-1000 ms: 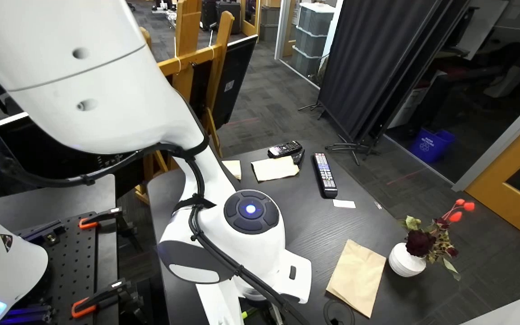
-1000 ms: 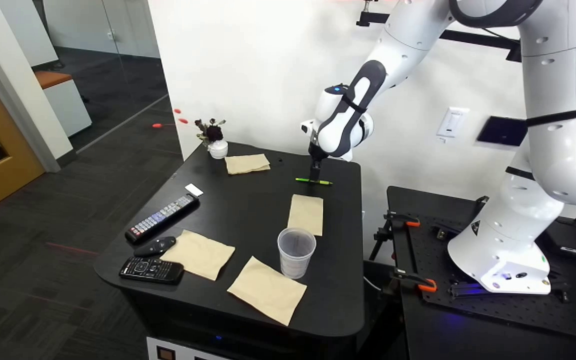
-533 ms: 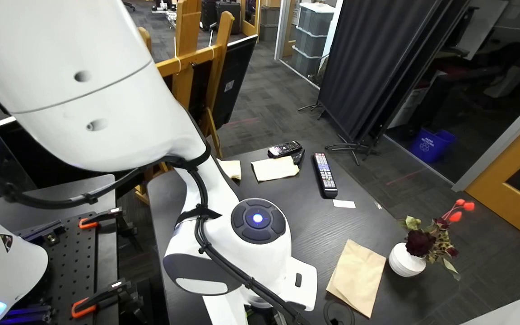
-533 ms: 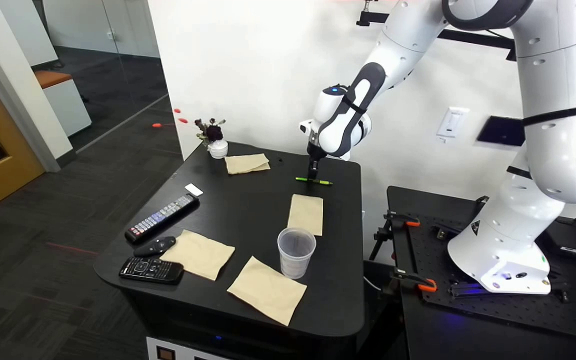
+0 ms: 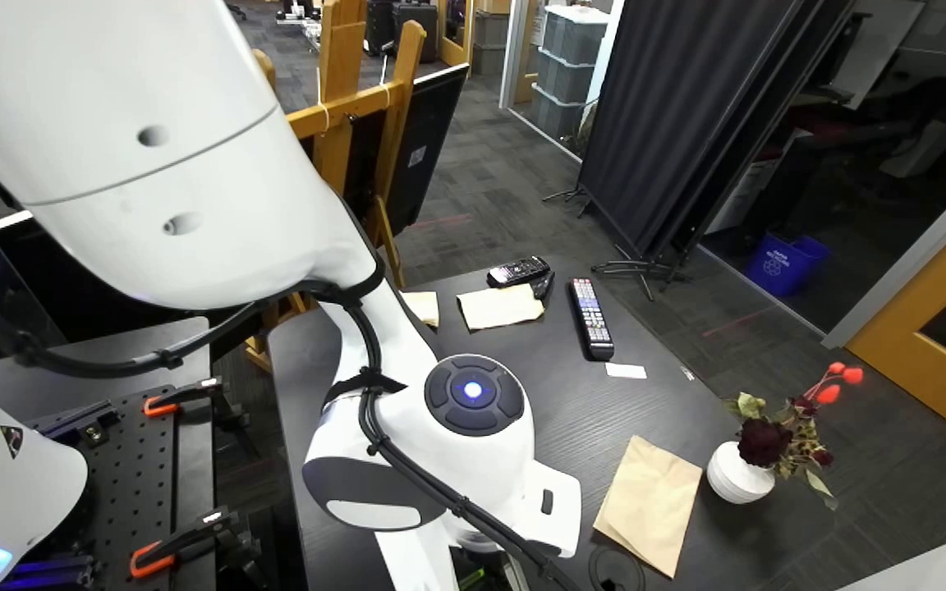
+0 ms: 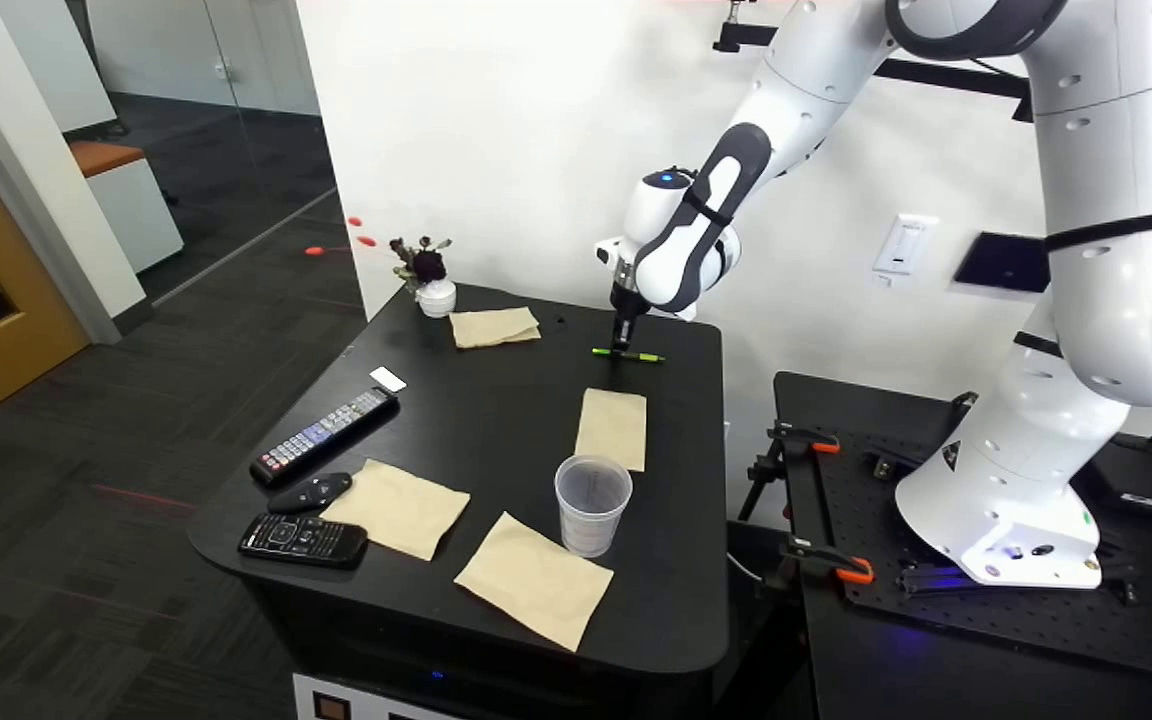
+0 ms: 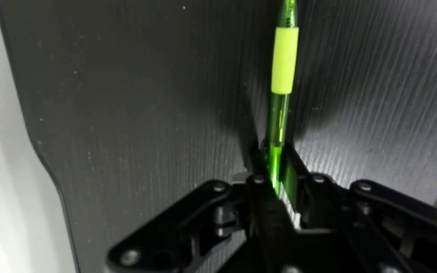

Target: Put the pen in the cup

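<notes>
We see the pen (image 7: 285, 60) clamped in the pincer (image 7: 274, 157); can't tell if it's clear of the tabletop (image 6: 496, 430). The cup (image 6: 591, 508): upright, well apart.

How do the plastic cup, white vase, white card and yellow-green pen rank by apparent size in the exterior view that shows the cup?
Largest to smallest:
1. plastic cup, also nearest the camera
2. white vase
3. white card and yellow-green pen, not ranked: the pen looks longer but slimmer, too close to call

In an exterior view, the cup (image 6: 591, 520) stands before the pen (image 6: 640, 356), a napkin (image 6: 611, 428) between.
</notes>
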Tool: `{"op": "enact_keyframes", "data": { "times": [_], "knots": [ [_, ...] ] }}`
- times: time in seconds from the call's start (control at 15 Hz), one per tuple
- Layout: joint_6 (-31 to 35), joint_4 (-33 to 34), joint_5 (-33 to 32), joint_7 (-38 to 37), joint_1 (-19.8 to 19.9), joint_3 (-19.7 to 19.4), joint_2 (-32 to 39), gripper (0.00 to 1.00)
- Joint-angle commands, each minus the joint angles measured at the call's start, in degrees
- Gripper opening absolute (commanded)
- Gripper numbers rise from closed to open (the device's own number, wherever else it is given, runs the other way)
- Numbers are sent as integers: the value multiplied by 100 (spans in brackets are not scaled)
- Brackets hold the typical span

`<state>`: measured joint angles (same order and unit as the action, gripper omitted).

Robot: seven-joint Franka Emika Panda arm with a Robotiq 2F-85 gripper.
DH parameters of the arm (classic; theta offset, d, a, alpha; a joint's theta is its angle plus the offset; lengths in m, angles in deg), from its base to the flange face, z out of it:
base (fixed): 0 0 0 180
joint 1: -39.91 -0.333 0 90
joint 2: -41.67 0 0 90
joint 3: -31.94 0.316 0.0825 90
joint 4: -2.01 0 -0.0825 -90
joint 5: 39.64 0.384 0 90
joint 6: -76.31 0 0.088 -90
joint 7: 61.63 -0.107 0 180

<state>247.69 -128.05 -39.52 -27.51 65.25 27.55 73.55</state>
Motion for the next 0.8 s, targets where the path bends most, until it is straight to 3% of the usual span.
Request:
{"op": "enact_keyframes", "data": {
  "times": [0.0,0.2,0.73],
  "knots": [
    [-47,26,-181,-332,65,87,-26,4],
    [-141,-58,-68,-282,278,439,-282,4],
    [-404,-200,796,289,1299,2355,-1238,4]
  ]
}}
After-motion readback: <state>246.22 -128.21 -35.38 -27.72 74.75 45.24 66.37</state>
